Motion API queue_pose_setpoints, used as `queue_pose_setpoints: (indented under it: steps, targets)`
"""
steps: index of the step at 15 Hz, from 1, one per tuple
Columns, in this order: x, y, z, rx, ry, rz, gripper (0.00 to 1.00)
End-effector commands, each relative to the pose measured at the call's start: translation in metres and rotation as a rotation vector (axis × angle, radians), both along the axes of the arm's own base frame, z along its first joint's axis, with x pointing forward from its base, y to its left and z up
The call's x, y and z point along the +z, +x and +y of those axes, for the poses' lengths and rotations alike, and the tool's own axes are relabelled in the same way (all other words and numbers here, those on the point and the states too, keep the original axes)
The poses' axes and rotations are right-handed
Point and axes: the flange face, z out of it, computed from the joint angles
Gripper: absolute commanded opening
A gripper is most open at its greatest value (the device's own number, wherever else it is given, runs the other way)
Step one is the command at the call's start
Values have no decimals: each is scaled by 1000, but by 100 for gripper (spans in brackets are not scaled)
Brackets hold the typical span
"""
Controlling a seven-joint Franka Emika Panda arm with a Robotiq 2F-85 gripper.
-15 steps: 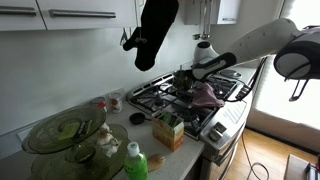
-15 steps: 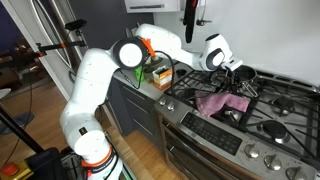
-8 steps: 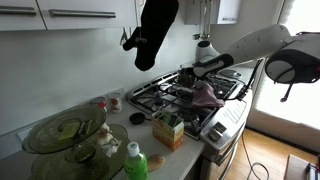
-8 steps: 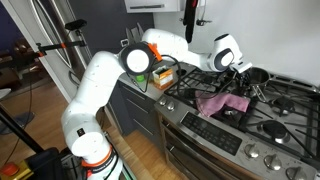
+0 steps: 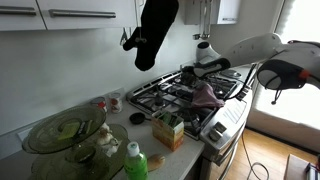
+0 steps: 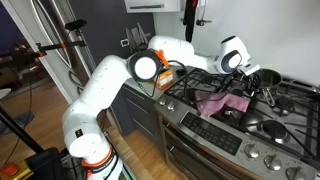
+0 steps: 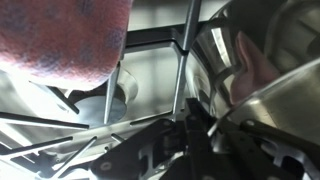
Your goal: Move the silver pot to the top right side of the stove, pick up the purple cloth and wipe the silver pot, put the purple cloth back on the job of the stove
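Pincer (image 6: pixel 250 76) grips the silver pot (image 7: pixel 265 50) by its rim (purple cloth (image 6: pixel 222 103) nearby).

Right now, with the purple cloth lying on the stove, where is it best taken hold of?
Probably the raised, bunched middle of the purple cloth, pinched from straight above. It lies crumpled on the stove, across the black grates, so its hump stands clear while its edges lie against the bars.

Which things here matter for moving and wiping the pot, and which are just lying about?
For the job: silver pot, gripped by the hand; purple cloth; stove.
Lying about: black oven mitt; green bottle; carton; glass dishes.
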Motion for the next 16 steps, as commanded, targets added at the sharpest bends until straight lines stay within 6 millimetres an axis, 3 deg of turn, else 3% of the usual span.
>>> queue_pose_setpoints:
  steps: [1,2,4,8,12,16]
  targets:
    - [-4,4,-15,-74,-8,-1,1]
    - [-5,5,-16,-81,-12,-2,31]
    - [-6,6,-18,-85,-18,-6,39]
    - [-4,4,-27,-96,-29,-14,69]
    - [14,4,-13,-84,-14,-45,98]
    - [42,10,18,-9,-43,-86,100]
